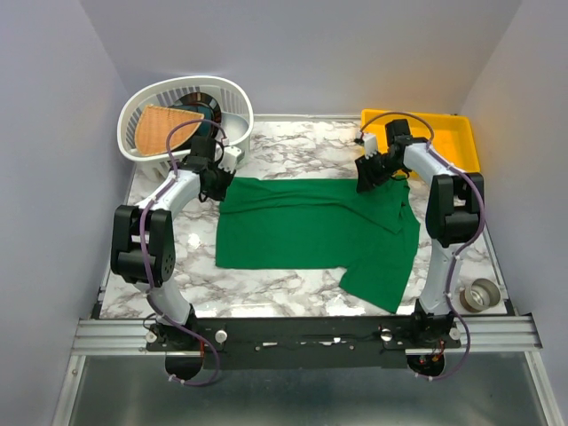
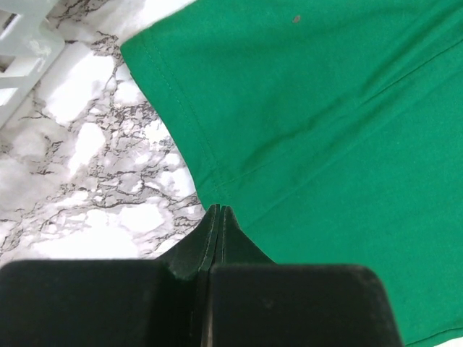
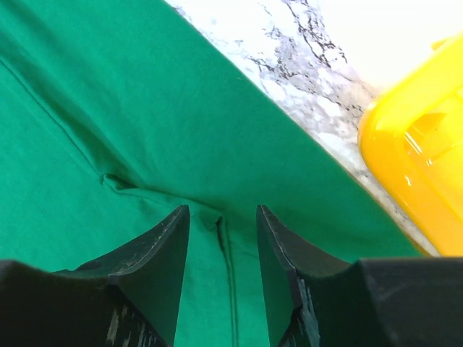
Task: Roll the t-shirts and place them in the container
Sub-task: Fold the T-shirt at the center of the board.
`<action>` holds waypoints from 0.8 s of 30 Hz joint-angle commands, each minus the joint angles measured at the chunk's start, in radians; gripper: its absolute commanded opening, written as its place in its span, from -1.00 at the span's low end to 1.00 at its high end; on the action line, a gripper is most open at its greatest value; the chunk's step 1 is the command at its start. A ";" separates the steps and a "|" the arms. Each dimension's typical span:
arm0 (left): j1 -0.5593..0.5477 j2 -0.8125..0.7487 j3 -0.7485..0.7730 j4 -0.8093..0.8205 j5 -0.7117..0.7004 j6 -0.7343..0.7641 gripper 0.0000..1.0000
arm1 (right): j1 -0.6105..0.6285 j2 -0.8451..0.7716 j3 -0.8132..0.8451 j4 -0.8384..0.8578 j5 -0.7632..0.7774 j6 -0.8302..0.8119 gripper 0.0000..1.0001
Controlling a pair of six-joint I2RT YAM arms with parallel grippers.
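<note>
The emerald-green t-shirt (image 1: 306, 232) lies spread flat on the marble table, with one part hanging toward the front right. My left gripper (image 1: 216, 188) is at the shirt's far left corner. In the left wrist view its jaws (image 2: 219, 209) are shut, with the tips at the hemmed edge of the shirt (image 2: 325, 130); no fabric shows between them. My right gripper (image 1: 365, 181) is over the shirt's far right edge. In the right wrist view it (image 3: 223, 214) is open and straddles a seam with a small fold in the shirt (image 3: 108, 108).
A white laundry basket (image 1: 232, 99) stands at the back left holding a dark teal item with a tan wedge; its corner shows in the left wrist view (image 2: 22, 43). A yellow bin (image 1: 453, 135) (image 3: 419, 159) stands at the back right. A metal bowl (image 1: 482, 295) lies at the front right.
</note>
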 commanded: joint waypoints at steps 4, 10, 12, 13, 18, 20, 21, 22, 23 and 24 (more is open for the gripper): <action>-0.004 -0.031 -0.017 -0.008 -0.021 0.012 -1.00 | 0.008 0.022 0.037 -0.127 -0.034 -0.057 -0.06; -0.004 -0.039 -0.026 0.001 -0.026 0.015 -1.00 | 0.011 0.013 0.005 -0.119 -0.031 -0.051 -0.11; -0.004 -0.042 -0.031 0.002 -0.023 0.015 -1.00 | 0.013 0.010 0.002 -0.112 -0.028 -0.045 -0.13; -0.004 -0.044 -0.031 0.004 -0.024 0.014 -1.00 | 0.016 0.012 0.003 -0.109 -0.025 -0.043 -0.15; -0.004 -0.054 -0.033 0.004 -0.026 0.014 -1.00 | 0.025 0.021 0.017 -0.107 0.000 -0.039 -0.30; -0.004 -0.057 -0.034 0.004 -0.029 0.017 -1.00 | 0.031 0.024 0.025 -0.113 0.000 -0.039 -0.40; -0.004 -0.064 -0.036 0.004 -0.032 0.018 -1.00 | 0.031 0.027 0.028 -0.122 -0.005 -0.042 -0.44; -0.004 -0.065 -0.039 0.005 -0.033 0.020 -1.00 | 0.034 0.029 0.029 -0.127 -0.009 -0.043 -0.48; -0.004 -0.067 -0.040 0.005 -0.033 0.023 -1.00 | 0.034 0.032 0.032 -0.135 -0.014 -0.046 -0.59; -0.004 -0.073 -0.045 0.008 -0.033 0.026 -1.00 | 0.037 0.035 0.032 -0.148 -0.025 -0.056 -0.67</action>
